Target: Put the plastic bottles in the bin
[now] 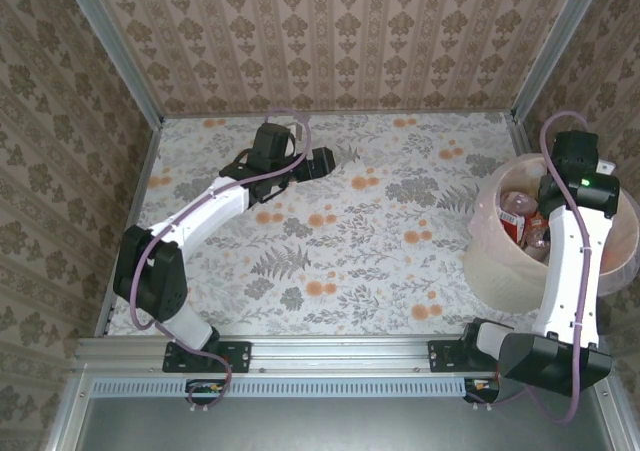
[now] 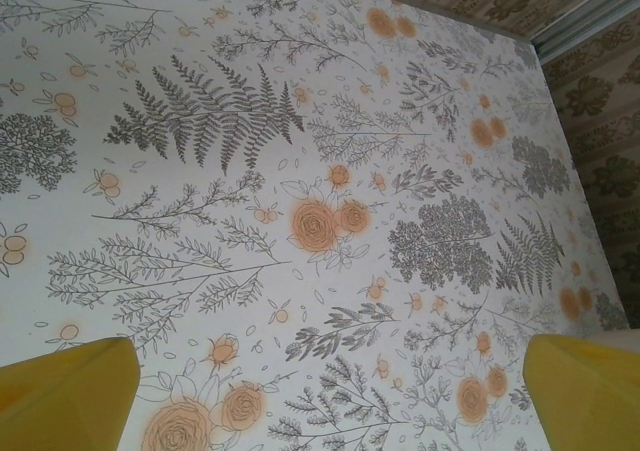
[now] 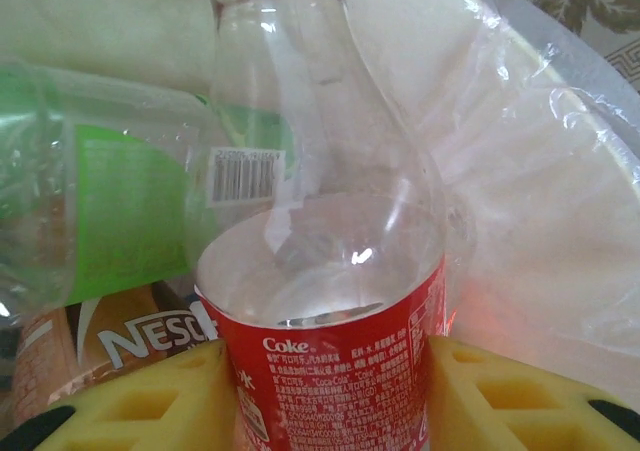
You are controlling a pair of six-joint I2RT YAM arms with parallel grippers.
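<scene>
Coke bottle [image 3: 330, 311], clear with a red label, sits clamped between the yellow fingers [image 3: 150, 401] of the right gripper [image 3: 330, 401], its neck pointing away from the wrist toward the crinkled translucent liner [image 3: 540, 201]. Close beside it lie a green-labelled bottle [image 3: 110, 221] and a brown Nescafé bottle [image 3: 110, 341], both already in the bin [image 1: 500, 261]. From above you can see that pale round bin standing at the right edge of the table [image 1: 400, 241], more bottles [image 1: 522, 216] showing inside, with the right arm [image 1: 570, 261] reaching from its near base over the rim. Well apart, toward the far left, the left gripper [image 1: 325, 161] hangs over the floral cloth, its jaws spread wide with nothing between them.
</scene>
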